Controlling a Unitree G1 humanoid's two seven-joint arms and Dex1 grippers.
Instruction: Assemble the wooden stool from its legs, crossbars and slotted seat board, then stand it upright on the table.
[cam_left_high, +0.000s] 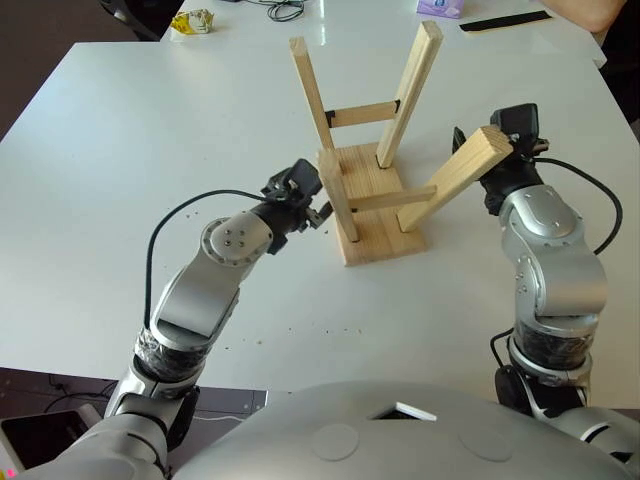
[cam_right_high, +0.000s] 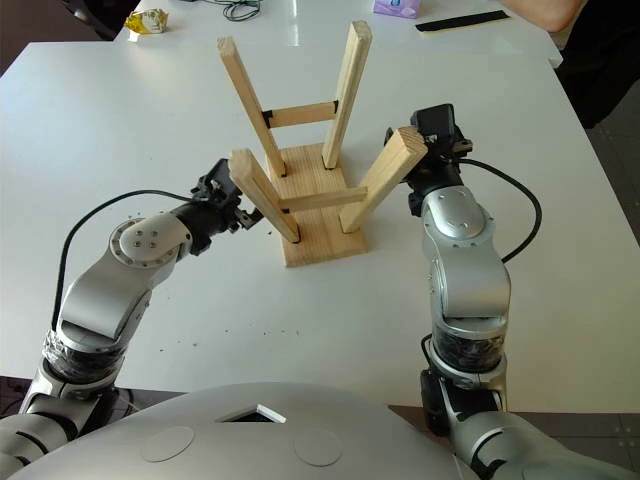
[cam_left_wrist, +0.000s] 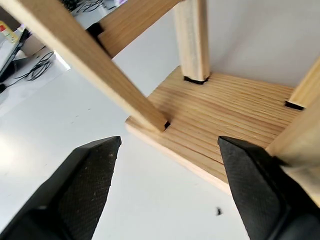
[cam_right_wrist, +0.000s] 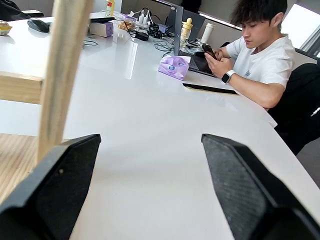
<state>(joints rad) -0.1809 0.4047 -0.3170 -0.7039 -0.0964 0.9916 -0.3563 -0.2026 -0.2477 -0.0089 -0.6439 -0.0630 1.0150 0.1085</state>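
Black fingers (cam_left_wrist: 85, 185) of the left gripper (cam_left_wrist: 169, 141) stood spread apart with nothing between them, low over the table (cam_left_high: 130, 150) and just beside the near-left leg (cam_left_high: 338, 200) of the stool. The right gripper (cam_right_wrist: 150, 137) was likewise spread and empty. It sat up by the top end of the near-right leg (cam_left_high: 455, 180), with the leg off to one side of its fingers rather than between them.

The stool itself lay upside down near the middle of the table. The slotted seat board (cam_left_high: 375, 240) was flat on the surface and all four legs pointed upward from it. The far-left leg (cam_left_high: 312, 90) and far-right leg (cam_left_high: 410, 90) were joined by one crossbar (cam_left_high: 362, 114). A second crossbar (cam_left_high: 392, 198) ran between the two near legs.

By the look of it, the assembly was nearly or wholly finished, since every leg sat in the board and both crossbars were in place. The near-right leg leaned well outward, more than the others. Whether it was fully home in its slot could not be told.

What seemed left was to press that leg in if it needed it. After that, the stool had to be gripped, turned over and stood on its legs, a step not yet begun since neither gripper held it.
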